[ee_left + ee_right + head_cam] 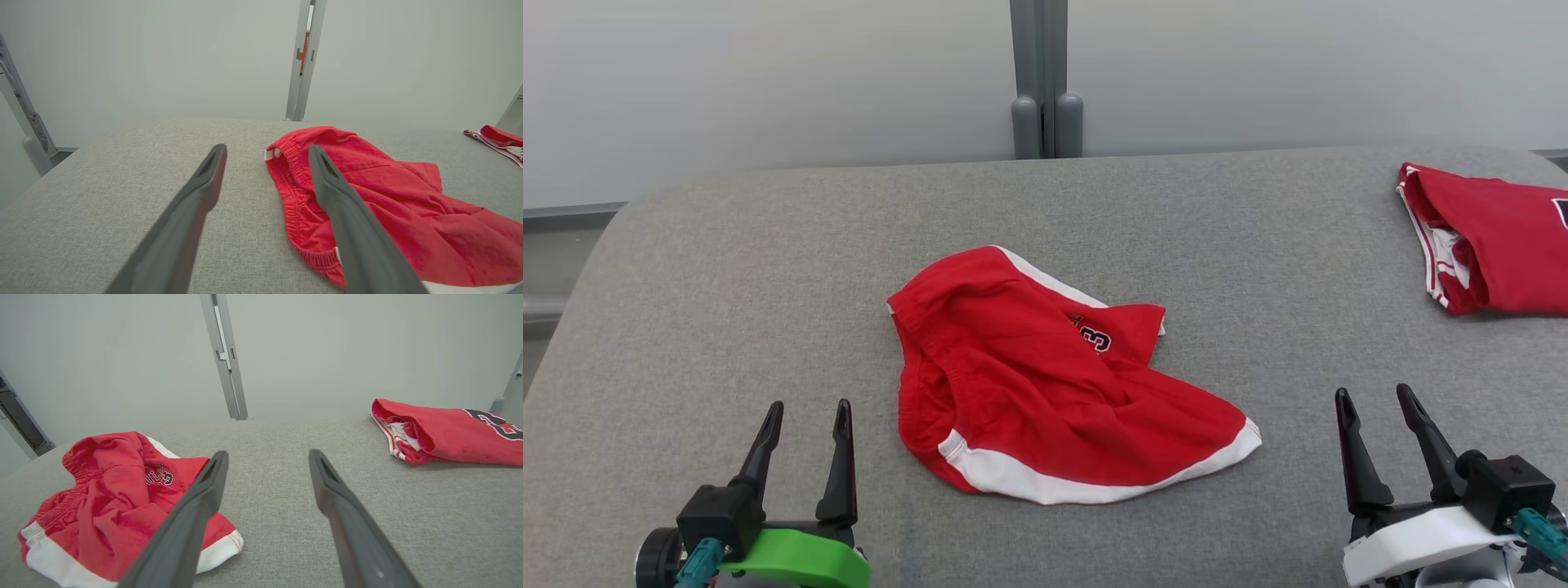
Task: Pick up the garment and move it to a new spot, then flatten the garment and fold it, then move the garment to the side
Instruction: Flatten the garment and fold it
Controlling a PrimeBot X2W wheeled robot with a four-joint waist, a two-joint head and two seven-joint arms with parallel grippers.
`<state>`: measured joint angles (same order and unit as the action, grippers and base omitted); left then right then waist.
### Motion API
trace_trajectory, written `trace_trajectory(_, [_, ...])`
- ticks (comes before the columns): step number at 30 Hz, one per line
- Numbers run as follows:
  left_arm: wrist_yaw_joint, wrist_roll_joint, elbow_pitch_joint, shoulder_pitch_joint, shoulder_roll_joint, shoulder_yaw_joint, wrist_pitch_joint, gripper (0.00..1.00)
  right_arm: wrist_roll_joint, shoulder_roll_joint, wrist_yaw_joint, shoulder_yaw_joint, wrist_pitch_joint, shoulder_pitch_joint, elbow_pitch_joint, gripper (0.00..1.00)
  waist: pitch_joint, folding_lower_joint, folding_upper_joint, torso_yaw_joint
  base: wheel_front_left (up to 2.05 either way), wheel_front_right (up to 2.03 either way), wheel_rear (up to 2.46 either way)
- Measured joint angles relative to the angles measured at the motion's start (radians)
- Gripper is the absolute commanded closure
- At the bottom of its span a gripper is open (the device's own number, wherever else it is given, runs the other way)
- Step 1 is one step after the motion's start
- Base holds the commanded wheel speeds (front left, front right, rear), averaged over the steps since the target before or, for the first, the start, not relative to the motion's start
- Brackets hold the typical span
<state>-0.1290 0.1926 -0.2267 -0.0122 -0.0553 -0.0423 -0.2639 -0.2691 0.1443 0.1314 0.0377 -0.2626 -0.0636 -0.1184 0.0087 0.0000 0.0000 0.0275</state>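
Lying crumpled midway across the grey table (pixel 727 269), the red shorts (pixel 1045 392) are judged light, limp, wrinkle-prone; pinch the elastic waistband (pixel 907 351). Left gripper (pixel 809 406) and right gripper (pixel 1373 392) hover at the table's near edge, fingers apart, empty.

two red garments (pixel 1029 392) (pixel 1503 245), two hands (pixel 809 404) (pixel 1373 390)

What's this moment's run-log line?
left claw: open, empty | right claw: open, empty | red shorts: crumpled, centre of grey surface, ungrasped | folded red garment: far right
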Motion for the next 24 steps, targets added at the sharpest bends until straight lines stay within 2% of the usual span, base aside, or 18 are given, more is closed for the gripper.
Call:
trace_trajectory(12, [0.000, 0.000, -0.001, 0.017, -0.009, 0.021, 0.000, 0.00, 0.000, -0.012, 0.000, -0.010, 0.000, -0.088, 0.093, 0.00, -0.021, -0.0001, 0.0000, -0.008, 0.00, 0.00, 0.00])
trace_trajectory(24, [0.000, -0.009, -0.004, 0.028, -0.018, 0.043, 0.000, 0.00, 0.008, -0.018, 0.000, 0.016, 0.000, -0.093, 0.105, 0.00, -0.030, -0.0001, 0.0000, -0.006, 0.00, 0.00, 0.00])
